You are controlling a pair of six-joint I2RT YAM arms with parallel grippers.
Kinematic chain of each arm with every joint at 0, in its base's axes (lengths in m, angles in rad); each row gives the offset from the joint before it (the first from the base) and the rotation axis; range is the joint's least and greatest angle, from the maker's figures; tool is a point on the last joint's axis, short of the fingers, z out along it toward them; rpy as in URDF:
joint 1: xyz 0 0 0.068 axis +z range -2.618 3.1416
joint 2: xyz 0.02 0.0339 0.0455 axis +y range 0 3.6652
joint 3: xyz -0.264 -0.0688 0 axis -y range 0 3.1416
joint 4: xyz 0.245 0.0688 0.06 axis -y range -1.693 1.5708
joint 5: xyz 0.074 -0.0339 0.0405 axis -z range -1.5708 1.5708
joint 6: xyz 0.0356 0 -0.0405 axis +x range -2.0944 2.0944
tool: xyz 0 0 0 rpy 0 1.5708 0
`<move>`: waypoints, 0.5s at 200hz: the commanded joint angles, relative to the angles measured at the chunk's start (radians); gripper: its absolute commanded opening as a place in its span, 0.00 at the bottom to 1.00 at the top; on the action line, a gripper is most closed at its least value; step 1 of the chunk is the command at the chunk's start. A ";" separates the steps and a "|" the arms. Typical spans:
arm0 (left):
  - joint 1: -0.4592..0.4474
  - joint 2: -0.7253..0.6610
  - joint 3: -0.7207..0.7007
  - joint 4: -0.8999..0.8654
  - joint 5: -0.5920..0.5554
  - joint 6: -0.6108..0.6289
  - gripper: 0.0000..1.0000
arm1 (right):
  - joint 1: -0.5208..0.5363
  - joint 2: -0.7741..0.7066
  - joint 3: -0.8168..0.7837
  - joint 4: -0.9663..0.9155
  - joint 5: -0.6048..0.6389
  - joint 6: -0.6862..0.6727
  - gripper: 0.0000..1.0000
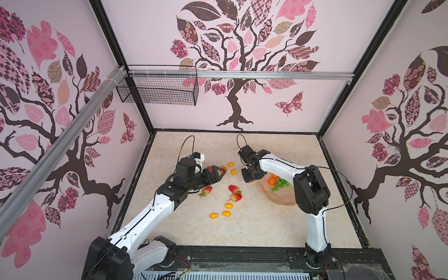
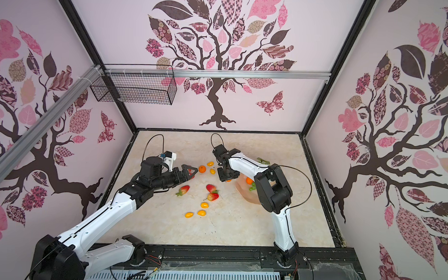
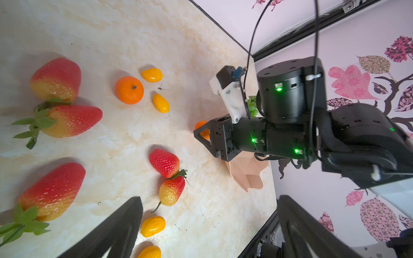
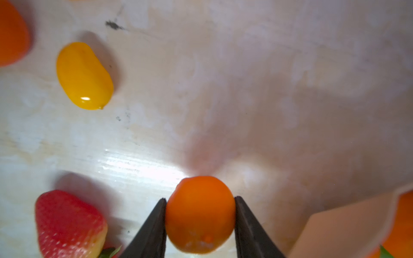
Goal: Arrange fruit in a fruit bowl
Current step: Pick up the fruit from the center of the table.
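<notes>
My right gripper (image 4: 200,202) is shut on a round orange tangerine (image 4: 200,214), held just above the table beside the fruit bowl (image 1: 280,197), a peach-pink scalloped dish. In the bowl lie two other tangerines and a green grape bunch (image 1: 281,184). My left gripper (image 1: 220,172) stands open with nothing in it, next to a loose tangerine (image 2: 202,168). Strawberries (image 1: 206,190) (image 1: 235,193) and yellow ovals (image 1: 228,205) (image 1: 230,164) are scattered on the table between the arms. In the left wrist view, several strawberries (image 3: 71,120) and the open fingers (image 3: 125,223) show.
A black wire mesh basket (image 1: 158,88) hangs from the rail on the back wall, well above the table. Black frame edges (image 1: 136,183) border the marble-look tabletop (image 1: 253,223). My right arm (image 1: 310,192) hides part of the bowl.
</notes>
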 commanded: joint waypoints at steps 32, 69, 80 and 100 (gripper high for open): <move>-0.040 0.056 0.052 0.039 -0.002 0.019 0.98 | -0.046 -0.203 -0.058 0.028 -0.025 0.025 0.45; -0.105 0.129 0.096 0.063 -0.027 0.021 0.98 | -0.105 -0.295 -0.132 0.049 -0.036 0.028 0.45; -0.126 0.156 0.114 0.072 -0.032 0.021 0.98 | -0.126 -0.318 -0.155 0.051 -0.033 0.023 0.45; -0.153 0.205 0.140 0.098 -0.033 0.015 0.98 | -0.161 -0.353 -0.195 0.059 -0.020 0.017 0.45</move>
